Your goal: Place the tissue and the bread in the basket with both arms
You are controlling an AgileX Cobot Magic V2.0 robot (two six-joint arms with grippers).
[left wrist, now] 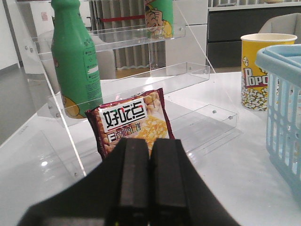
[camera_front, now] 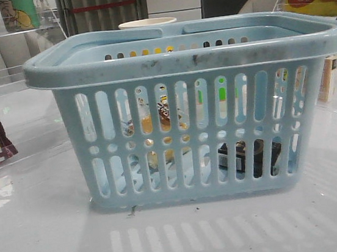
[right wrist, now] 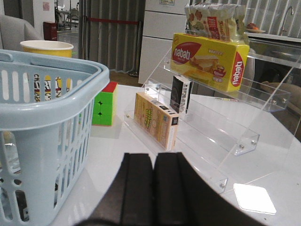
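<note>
While both arms sit back from the work with their fingers clenched on nothing, the table shows its goods in a row from left to right. At the far left stands one clear acrylic rack point(left wrist: 141, 80) carrying two green bottles point(left wrist: 73, 61), one on the lower shelf and one partly seen on the upper, and one brown-edged snack packet point(left wrist: 131, 120) leaning against its base; the left gripper point(left wrist: 141, 188) points toward that packet, its two black fingers point(left wrist: 129, 179) pressed flat together, holding nothing. Just past the rack stands one yellow popcorn cup point(left wrist: 261, 70), behind the basket. In the middle sits the single light-blue basket point(camera_front: 188, 59), upright on the white table point(camera_front: 48, 251), both handles folded down on its rim. Through its slots, one yellow-orange bread point(camera_front: 156, 124) packet shows left of centre inside, and one black tissue point(camera_front: 249, 156) pack lies low on the basket floor toward the right. Right of the basket sits one colour cube point(right wrist: 104, 106), then a second acrylic rack point(right wrist: 211, 122) with one beige box point(right wrist: 155, 117) at its foot, one dark upright pack point(right wrist: 179, 94) behind it, and one yellow wafer box point(right wrist: 209, 59) on the shelf above. The right gripper point(right wrist: 153, 188) faces this rack, its two fingers point(right wrist: 136, 183) shut against each other, empty.
</note>
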